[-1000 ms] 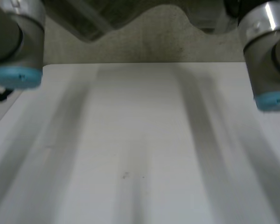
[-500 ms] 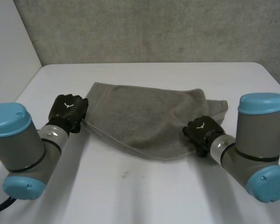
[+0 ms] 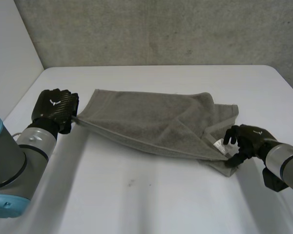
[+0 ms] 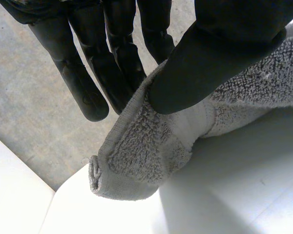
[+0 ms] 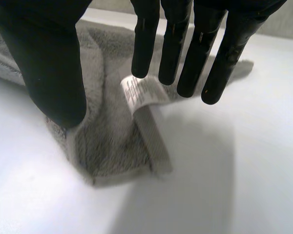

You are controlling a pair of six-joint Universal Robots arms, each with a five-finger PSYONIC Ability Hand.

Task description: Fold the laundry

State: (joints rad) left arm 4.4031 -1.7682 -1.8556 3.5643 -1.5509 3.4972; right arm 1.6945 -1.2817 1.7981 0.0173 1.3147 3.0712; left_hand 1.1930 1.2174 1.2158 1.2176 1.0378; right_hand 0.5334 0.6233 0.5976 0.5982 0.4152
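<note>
A grey towel (image 3: 151, 122) lies crumpled across the middle of the white table (image 3: 151, 195). My left hand (image 3: 53, 109) holds its left corner well above the table. In the left wrist view that towel corner (image 4: 141, 156) is pinched between the thumb (image 4: 219, 48) and the fingers. My right hand (image 3: 246, 141) hovers at the towel's right near corner, open. In the right wrist view its straight fingers (image 5: 185, 53) stand above the corner (image 5: 107, 141), which lies flat with its white label (image 5: 139, 92) turned up.
A rough grey wall (image 3: 161, 29) runs behind the table's far edge, and a white wall (image 3: 10, 58) stands at the left. My left arm's grey elbow (image 3: 10, 165) fills the near left corner. Bare table lies in front of the towel.
The right hand has let go of the towel's right corner and opened; that corner now lies on the table. The left hand has drawn its corner further left.
</note>
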